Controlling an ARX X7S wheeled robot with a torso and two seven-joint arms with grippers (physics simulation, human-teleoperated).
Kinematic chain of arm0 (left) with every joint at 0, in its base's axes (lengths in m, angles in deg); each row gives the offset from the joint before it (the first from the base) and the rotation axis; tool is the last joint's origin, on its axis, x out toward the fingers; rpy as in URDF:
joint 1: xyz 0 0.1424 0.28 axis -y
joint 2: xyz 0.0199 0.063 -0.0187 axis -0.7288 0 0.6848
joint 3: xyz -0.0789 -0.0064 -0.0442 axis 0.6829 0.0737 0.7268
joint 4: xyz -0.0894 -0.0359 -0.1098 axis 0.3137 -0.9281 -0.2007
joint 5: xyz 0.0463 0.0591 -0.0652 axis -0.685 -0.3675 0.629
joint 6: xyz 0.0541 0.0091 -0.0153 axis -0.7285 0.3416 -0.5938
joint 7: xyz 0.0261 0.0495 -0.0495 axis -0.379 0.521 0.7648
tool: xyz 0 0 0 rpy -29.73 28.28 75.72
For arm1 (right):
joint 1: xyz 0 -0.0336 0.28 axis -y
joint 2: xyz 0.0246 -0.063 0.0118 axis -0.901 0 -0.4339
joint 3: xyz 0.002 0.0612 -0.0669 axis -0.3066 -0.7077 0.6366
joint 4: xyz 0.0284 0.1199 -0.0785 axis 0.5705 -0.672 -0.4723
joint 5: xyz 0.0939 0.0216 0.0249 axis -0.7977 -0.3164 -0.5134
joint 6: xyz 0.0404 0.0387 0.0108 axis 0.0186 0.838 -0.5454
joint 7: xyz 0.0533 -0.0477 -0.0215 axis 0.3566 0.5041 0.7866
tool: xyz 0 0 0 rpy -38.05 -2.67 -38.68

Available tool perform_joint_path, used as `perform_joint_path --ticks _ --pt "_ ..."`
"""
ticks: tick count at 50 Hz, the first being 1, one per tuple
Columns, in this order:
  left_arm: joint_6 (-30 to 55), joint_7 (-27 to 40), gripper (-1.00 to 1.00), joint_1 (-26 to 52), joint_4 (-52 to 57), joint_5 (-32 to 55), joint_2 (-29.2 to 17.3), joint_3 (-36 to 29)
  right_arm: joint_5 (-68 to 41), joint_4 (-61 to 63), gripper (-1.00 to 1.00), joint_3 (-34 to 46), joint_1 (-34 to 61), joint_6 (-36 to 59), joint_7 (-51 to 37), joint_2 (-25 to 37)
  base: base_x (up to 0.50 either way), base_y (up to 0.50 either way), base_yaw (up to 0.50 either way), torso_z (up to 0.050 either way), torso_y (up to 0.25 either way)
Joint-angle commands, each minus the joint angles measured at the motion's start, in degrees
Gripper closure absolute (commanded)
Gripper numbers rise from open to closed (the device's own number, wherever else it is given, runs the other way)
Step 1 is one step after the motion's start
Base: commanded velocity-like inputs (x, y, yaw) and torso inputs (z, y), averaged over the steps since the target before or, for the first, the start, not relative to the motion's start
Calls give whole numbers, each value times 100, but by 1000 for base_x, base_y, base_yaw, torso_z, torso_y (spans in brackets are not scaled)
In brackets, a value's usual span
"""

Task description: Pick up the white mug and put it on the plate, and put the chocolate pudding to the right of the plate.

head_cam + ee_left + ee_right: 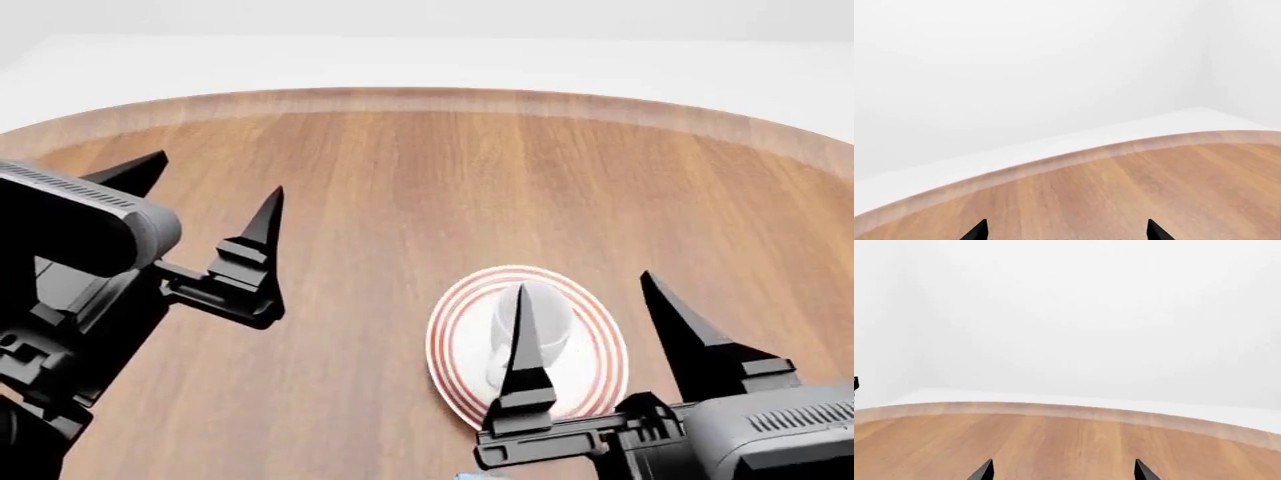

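Black tapered fingers are standing wide apart on both tools, so you are holding nothing. Your right gripper [583, 300] is hanging released in the lower right of the head view, and your left gripper [220, 175] is spread open at the left edge. Both wrist views are showing only fingertips, bare wood and the pale background beyond the table.

Just behind the right gripper's inner finger, the white mug [554, 330] is sitting on the plate [447, 350], low and right of centre on the wooden table [400, 170]. That finger is hiding part of the mug, and I cannot make out its handle.

The chocolate pudding is not showing clearly. A pale sliver at the bottom edge is too small to identify.

I am judging the carton as light and slightly crushable, so you should be closing gently across its two broad flat faces. The mug is looking glossy, stiff and breakable, likely slippery.
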Motion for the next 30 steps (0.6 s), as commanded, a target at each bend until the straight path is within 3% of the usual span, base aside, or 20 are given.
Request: perform_joint_path --ticks 1,5,6,9,10,12,18,30 --pt "-70 -152 -100 -55 -38 -80 144 129 -1253 0 -100 -237 482 528 -129 -410 0 0 0 0 0" --pt "-65 -152 -100 -52 -38 -67 151 136 -1543 0 -100 -329 546 613 -129 -462 0 0 0 0 0" --pt "-54 -153 -100 -38 -33 -53 161 142 -2056 0 -100 -275 895 519 -129 -546 0 0 0 0 0" --pt "-51 -153 -100 -38 -32 -50 165 146 -2113 0 -100 83 1265 235 -129 -560 0 0 0 0 0" --pt "-39 -159 -100 -25 -44 -30 184 150 -2887 0 -100 -3 1893 217 -129 -580 0 0 0 0 0" --pt "-51 -172 -100 -37 -66 -33 198 148 -3457 0 -100 25 2340 116 -129 -625 0 0 0 0 0" --pt "-63 -174 -100 -63 -85 -28 215 145 -4233 0 -100 68 3097 -46 -129 -473 0 0 0 0 0" --pt "-83 -182 -100 -113 -135 9 245 136 -4318 0 -100 339 2759 -12 -129 -465 0 0 0 0 0"
